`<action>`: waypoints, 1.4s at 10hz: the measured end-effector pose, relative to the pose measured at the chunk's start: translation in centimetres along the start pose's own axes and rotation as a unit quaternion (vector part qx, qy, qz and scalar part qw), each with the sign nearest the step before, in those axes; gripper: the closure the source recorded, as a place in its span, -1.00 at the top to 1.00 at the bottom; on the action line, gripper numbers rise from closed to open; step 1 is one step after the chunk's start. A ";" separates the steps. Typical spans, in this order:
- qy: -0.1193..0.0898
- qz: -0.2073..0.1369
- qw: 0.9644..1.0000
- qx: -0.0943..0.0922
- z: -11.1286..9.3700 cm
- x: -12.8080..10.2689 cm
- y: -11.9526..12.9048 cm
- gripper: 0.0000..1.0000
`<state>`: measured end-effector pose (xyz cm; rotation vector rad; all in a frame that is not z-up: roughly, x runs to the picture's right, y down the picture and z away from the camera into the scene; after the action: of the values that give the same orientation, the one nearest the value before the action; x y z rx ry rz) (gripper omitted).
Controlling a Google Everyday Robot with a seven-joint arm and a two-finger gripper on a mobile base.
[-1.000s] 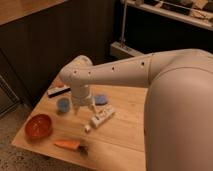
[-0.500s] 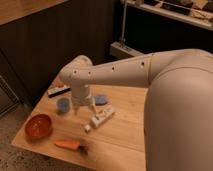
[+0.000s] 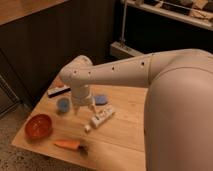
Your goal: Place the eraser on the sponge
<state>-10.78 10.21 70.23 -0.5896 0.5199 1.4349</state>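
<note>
Eraser (image 3: 58,91) behind blue cup (image 3: 63,104), hand (image 3: 84,108) between blue cup and sponge (image 3: 101,99)

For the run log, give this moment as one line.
gripper open, empty, between blue cup and sponge | eraser on table behind the cup, untouched | sponge bare | eraser not yet picked

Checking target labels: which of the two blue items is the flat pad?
The sponge, image-right of the end effector that hangs between them; the blue cup, image-left, is round and taller.
</note>
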 end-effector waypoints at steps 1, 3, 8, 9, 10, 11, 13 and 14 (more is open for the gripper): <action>0.000 0.000 1.000 0.000 0.0 0.0 0.0 0.30; 0.000 0.000 1.000 0.000 0.0 0.0 0.0 0.30; 0.000 0.000 1.000 0.000 0.0 0.0 0.0 0.30; 0.000 0.000 1.000 0.000 0.0 0.0 0.0 0.30; -0.001 -0.002 1.000 -0.001 -0.1 -0.1 0.0 0.30; -0.008 -0.008 1.000 -0.006 -0.7 -0.5 0.2 0.30; -0.038 -0.042 0.998 -0.010 -2.5 -3.3 0.3 0.30; -0.051 -0.057 0.997 -0.006 -3.4 -4.9 -0.1 0.30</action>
<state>-11.00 4.34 70.88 -0.5453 0.3909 1.3526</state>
